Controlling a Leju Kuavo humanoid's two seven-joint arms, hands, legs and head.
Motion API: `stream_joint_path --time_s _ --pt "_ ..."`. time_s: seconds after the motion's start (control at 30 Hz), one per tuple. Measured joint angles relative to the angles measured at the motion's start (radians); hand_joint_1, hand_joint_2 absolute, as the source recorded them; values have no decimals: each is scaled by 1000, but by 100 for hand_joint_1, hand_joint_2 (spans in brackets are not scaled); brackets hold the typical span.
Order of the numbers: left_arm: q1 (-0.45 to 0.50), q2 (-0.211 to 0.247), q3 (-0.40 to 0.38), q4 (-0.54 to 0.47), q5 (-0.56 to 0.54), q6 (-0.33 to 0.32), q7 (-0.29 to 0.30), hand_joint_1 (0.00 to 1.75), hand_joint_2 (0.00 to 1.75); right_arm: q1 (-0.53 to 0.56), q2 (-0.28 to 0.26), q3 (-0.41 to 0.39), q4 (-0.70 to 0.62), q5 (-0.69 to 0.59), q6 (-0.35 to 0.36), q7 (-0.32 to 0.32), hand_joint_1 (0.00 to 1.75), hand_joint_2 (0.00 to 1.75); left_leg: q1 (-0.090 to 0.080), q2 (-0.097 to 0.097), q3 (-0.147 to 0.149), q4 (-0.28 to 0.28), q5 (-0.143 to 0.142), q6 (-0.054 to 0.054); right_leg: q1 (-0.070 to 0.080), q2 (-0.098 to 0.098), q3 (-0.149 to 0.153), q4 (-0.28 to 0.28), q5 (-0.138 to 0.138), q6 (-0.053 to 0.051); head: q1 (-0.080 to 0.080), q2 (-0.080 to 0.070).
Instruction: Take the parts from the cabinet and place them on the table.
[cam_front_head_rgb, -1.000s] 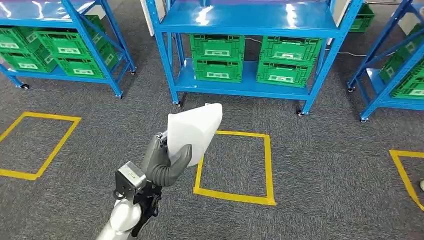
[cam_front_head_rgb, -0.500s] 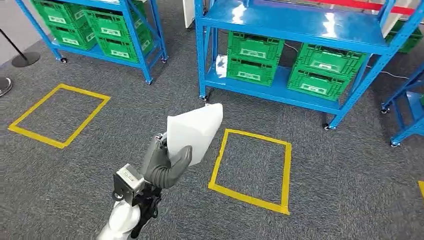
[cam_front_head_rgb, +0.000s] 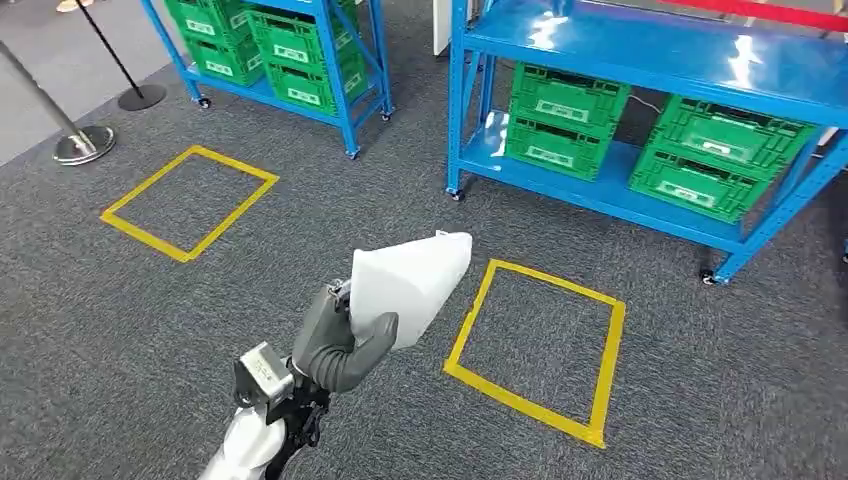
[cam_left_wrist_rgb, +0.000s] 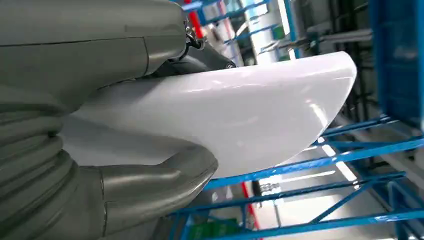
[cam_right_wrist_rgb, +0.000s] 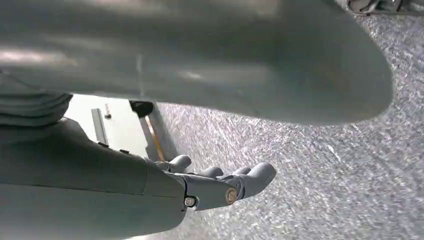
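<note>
While my left hand (cam_front_head_rgb: 335, 345) pinches the white part (cam_front_head_rgb: 410, 280) at its lower edge, I judge it light, stiff and slippery; my right hand (cam_right_wrist_rgb: 220, 187) hangs loosely spread.

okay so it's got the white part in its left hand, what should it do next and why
Probably keep carrying and turning toward the table: the left hand grips the white part over carpet, with blue racks ahead and no table visible yet.

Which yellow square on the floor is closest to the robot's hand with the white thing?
The yellow tape square just right of the left hand, in front of the blue rack. The white curved plastic part nearly overlaps its edge; the other yellow square lies farther left.
</note>
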Motion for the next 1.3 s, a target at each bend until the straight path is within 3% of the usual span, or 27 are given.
stream_joint_path --time_s 0.07,0.1,0.13,0.23,0.27,0.3,0.33,0.4,0.43,0.47,0.5,0.57,0.6,0.63,0.73,0.77,0.83,0.87,0.93,0.97,1.0,1.07,1.1,1.13,1.17,1.27,1.3 --pt "-2 -4 0 -3 -21 10 -3 175 175 -2 0 0 0 1 12 -1 0 0 0 39 110 -187 78 2 -3 -25 5 2 -4 7 0 0" --pt "-4 -6 0 -3 -26 11 -2 175 175 -2 -3 0 0 4 18 0 0 0 -7 97 139 -249 67 6 1 -36 8 2 -6 15 0 0" --pt "-5 -10 -1 -2 -32 13 -2 175 175 -2 -5 0 0 7 18 2 0 0 -12 88 142 -253 72 21 6 -43 8 4 -9 24 2 0" --pt "-3 -11 -1 0 -62 37 -11 175 175 -2 -6 0 0 9 16 3 0 0 -20 49 129 -252 76 39 5 -74 18 -9 -3 44 2 0" --pt "-2 -12 -1 -2 -62 36 -13 175 175 -3 -6 1 0 9 14 0 0 0 -9 34 138 -264 85 51 0 -66 19 -7 -11 55 2 0" --pt "-1 -13 -2 -3 -66 36 -14 175 175 -3 -11 2 0 8 11 -4 0 0 -8 24 138 -268 89 57 -3 0 14 15 -29 59 5 0" --pt "-2 -15 -2 -1 -73 42 -12 175 175 -2 -11 1 0 6 8 -6 0 0 -8 15 136 -269 91 64 -3 38 -11 69 -66 57 8 0" --pt "0 -18 -3 2 -86 58 -13 175 175 6 -13 1 0 3 7 -7 0 0 -12 -12 130 -268 93 70 1 60 -91 230 -139 55 10 0" --pt "2 -18 -3 4 -89 63 -13 175 175 10 -15 1 0 3 7 -8 0 0 -15 -28 127 -267 94 72 3 61 -124 289 -155 53 10 0" --pt "5 -18 -3 7 -91 68 -13 175 175 13 -16 1 0 0 6 -9 0 0 -17 -46 124 -263 95 72 5 62 -137 304 -144 50 10 0" --pt "6 -18 -3 8 -94 69 -13 175 175 15 -17 1 0 -2 5 -13 0 0 -17 -64 123 -260 95 72 7 64 -121 262 -106 45 10 0" --pt "8 -18 -2 9 -97 73 -12 175 175 14 -19 1 0 -2 5 -13 0 0 -18 -93 123 -253 95 70 7 86 -43 94 -14 36 10 0" --pt "8 -18 -3 10 -102 76 -10 175 175 14 -21 1 0 3 9 -9 0 0 -15 -103 120 -249 94 67 5 145 -9 15 -2 31 10 0" --pt "9 -18 -3 10 -108 82 -9 175 175 14 -22 2 0 8 14 -4 0 0 -20 -115 115 -246 94 59 11 157 -8 10 -8 33 11 0" --pt "16 -19 -5 10 -119 84 -7 175 175 11 -21 5 0 15 18 5 0 0 -16 -144 110 -257 105 39 16 122 -7 8 -1 21 11 0" --pt "19 -19 -5 9 -120 86 -4 175 175 12 -20 6 0 17 18 3 0 0 -20 -155 100 -256 107 33 4 106 -2 -2 6 11 11 0" --pt "20 -17 -5 6 -123 91 -3 175 175 13 -19 6 0 18 18 -2 0 0 -25 -52 77 -197 66 28 4 80 0 -8 8 -3 3 0" --pt "19 -18 -6 6 -123 93 -3 175 175 13 -20 6 0 19 18 -6 0 0 -21 -25 42 -122 25 21 6 66 0 -8 8 -4 4 0" --pt "22 -16 -7 10 -126 102 -1 175 175 12 -23 7 0 25 22 -14 0 0 -13 -9 -32 32 -38 12 6 34 -1 -8 5 -6 4 0" --pt "23 -15 -7 12 -127 106 -2 175 175 10 -23 9 0 28 25 -16 0 0 -8 -6 -43 58 -38 8 6 19 0 -7 5 -5 3 0" --pt "25 -14 -7 14 -128 111 -2 175 175 7 -24 12 0 29 27 -16 0 0 -5 -3 -30 36 -17 6 6 5 1 -7 3 -2 3 0" --pt "25 -14 -7 13 -131 115 -4 175 175 -4 -24 16 0 32 31 -16 0 0 -2 19 61 -127 64 5 3 -22 8 -6 -2 5 3 0" --pt "24 -14 -7 12 -131 116 -4 175 175 -11 -24 17 0 34 31 -16 0 0 -3 65 118 -226 96 7 3 -34 14 -5 -7 10 3 0" --pt "22 -15 -7 12 -131 117 -4 175 175 -14 -26 18 0 35 31 -16 0 0 -19 97 133 -249 77 13 12 -42 16 -4 -12 18 3 0" --pt "22 -15 -8 11 -132 118 -5 175 175 -19 -26 20 0 35 31 -17 0 0 -13 78 129 -252 84 26 12 -51 18 -3 -14 24 6 0" --pt "22 -12 -8 10 -132 123 -4 175 175 -31 -27 24 0 35 31 -17 0 0 -19 39 124 -256 87 44 9 -87 31 -13 -15 42 6 0" --pt "24 -12 -8 6 -132 123 -4 175 175 -34 -27 25 0 35 31 -17 0 0 -11 26 130 -264 92 53 3 -45 33 -3 -27 51 8 0"
